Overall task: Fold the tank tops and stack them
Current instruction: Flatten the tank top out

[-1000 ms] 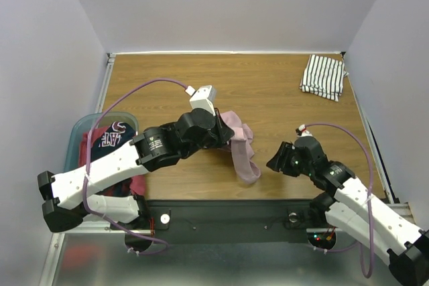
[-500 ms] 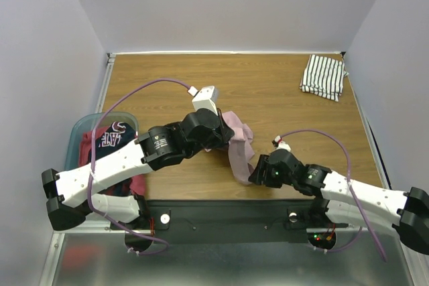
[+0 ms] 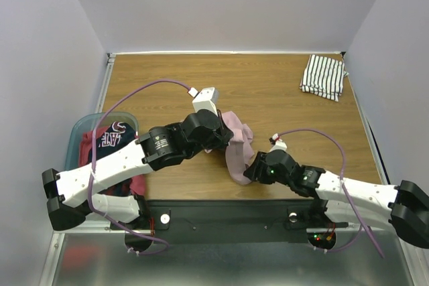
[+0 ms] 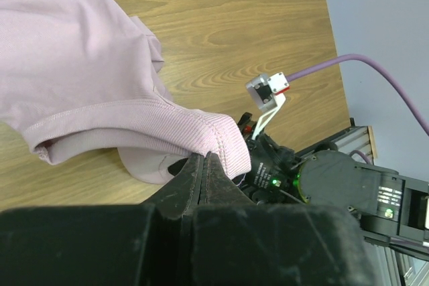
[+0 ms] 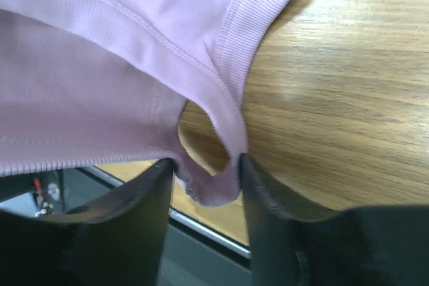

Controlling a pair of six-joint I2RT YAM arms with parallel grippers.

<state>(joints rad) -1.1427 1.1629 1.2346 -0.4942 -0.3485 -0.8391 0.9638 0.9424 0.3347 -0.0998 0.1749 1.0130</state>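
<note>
While the left hand (image 4: pixel 204 165) is pinched fully shut on the ribbed hem of the pink tank top (image 3: pixel 234 132), that top sits bunched near the middle of the surface (image 3: pixel 281 98), partly lifted. Its long axis runs from the left hand toward the near edge. The right hand (image 5: pixel 206 180) is at the near end. Its two fingers are about half apart and straddle a looped strap, which touches both inner faces but does not look squeezed (the loop's hole is open, so I judge no firm grip yet). So the cloth lies directly between the two hands, and the right hand is the nearer one to the free strap end. The coming move likely depends on closing there and then drawing the hands apart along that axis to spread the top flat. The striped tank top (image 3: pixel 323 76) lies folded at the far right corner, well apart. The navy tank top (image 3: pixel 107 140) is in the tub (image 3: pixel 75 140) at left.
</note>
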